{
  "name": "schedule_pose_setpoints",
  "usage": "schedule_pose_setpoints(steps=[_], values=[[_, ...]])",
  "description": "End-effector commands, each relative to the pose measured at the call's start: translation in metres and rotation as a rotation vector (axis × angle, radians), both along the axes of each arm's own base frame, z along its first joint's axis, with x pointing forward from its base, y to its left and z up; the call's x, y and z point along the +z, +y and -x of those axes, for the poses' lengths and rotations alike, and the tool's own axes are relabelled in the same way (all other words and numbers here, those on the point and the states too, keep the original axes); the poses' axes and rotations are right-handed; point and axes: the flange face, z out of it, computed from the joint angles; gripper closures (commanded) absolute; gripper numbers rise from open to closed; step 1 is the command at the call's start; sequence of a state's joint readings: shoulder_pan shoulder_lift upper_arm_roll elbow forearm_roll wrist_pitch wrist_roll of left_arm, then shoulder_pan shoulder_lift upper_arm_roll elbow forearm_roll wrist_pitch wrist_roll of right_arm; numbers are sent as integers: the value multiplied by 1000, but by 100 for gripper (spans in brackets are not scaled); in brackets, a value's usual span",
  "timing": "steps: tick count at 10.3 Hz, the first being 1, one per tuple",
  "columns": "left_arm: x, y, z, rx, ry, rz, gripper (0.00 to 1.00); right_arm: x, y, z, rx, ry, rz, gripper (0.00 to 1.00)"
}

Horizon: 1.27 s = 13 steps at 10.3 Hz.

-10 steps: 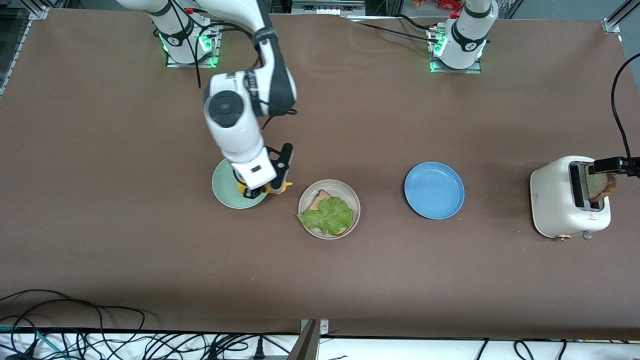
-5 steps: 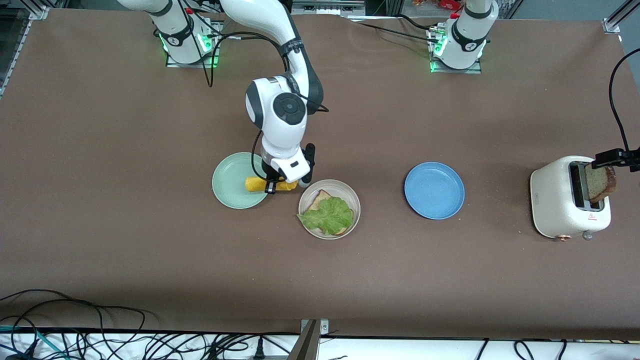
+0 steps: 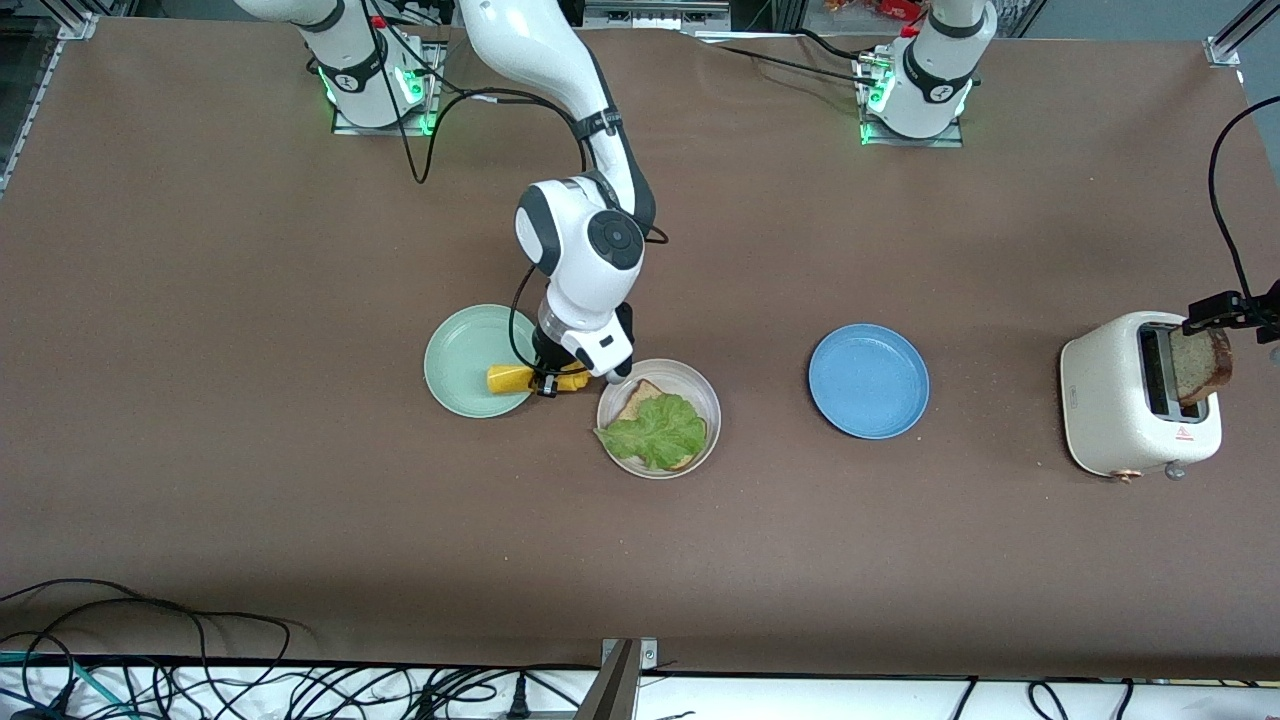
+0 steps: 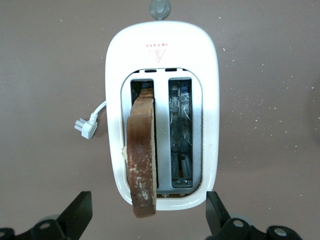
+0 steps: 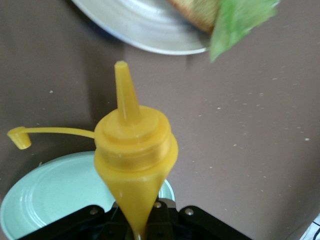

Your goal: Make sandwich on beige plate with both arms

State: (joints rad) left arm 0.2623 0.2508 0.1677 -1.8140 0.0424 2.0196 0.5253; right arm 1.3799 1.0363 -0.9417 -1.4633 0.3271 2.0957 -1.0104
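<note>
The beige plate (image 3: 708, 400) (image 5: 145, 25) holds one slice of brown bread (image 3: 640, 398) with a ruffled lettuce leaf (image 3: 655, 430) (image 5: 240, 20) on top. My right gripper (image 3: 545, 380) (image 5: 140, 225) is shut on a yellow squeeze bottle (image 3: 510, 378) (image 5: 135, 145), held sideways over the gap between the mint-green plate (image 3: 460, 350) and the beige plate. Its nozzle points at the beige plate and its cap hangs open on a strap. My left gripper (image 3: 1225, 312) (image 4: 147, 205) hangs open over the toaster (image 3: 1110, 390) (image 4: 160, 55), its fingers wide on either side of a bread slice (image 3: 1200, 365) (image 4: 141, 160) standing up out of one slot.
A blue plate (image 3: 868, 380) lies between the beige plate and the toaster. The toaster's white plug (image 4: 85, 127) lies loose on the table beside it. Black cables (image 3: 200, 640) run along the table edge nearest the front camera.
My right arm has carried the yellow bottle from over the mint-green plate toward the beige plate and turned it. The left gripper has shifted slightly over the toaster.
</note>
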Motion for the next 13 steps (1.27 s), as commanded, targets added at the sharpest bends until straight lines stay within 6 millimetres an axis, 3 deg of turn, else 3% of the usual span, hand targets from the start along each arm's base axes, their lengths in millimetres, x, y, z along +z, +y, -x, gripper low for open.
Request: schedule_pose_setpoints(steps=[1, 3, 4, 6, 7, 8, 9, 11, 13], values=[[3, 2, 9, -29, -4, -16, 2, -15, 6, -3, 3, -30, 56, 100], [-7, 5, 9, -30, 11, -9, 17, -16, 12, -2, -6, -44, 48, 100], [-13, 5, 9, -46, 20, -4, 17, -11, 14, -4, -2, -46, 43, 100], [-21, 14, 10, -65, 15, -6, 28, 39, -4, -29, -50, -12, -17, 100], [-25, 19, 12, -88, 9, -1, 40, 70, -20, -44, -61, 32, -85, 100], [-28, 26, 15, -79, 12, 2, 54, 105, -43, -59, -89, 60, -216, 100], [-29, 26, 15, -76, 12, 4, 67, 133, -79, -72, -112, 98, -298, 100], [-29, 24, 14, -62, 12, 15, 100, 171, -158, -91, -129, 178, -458, 100], [-26, 18, 10, -66, 23, 20, 100, 192, -253, -96, -145, 261, -639, 100]])
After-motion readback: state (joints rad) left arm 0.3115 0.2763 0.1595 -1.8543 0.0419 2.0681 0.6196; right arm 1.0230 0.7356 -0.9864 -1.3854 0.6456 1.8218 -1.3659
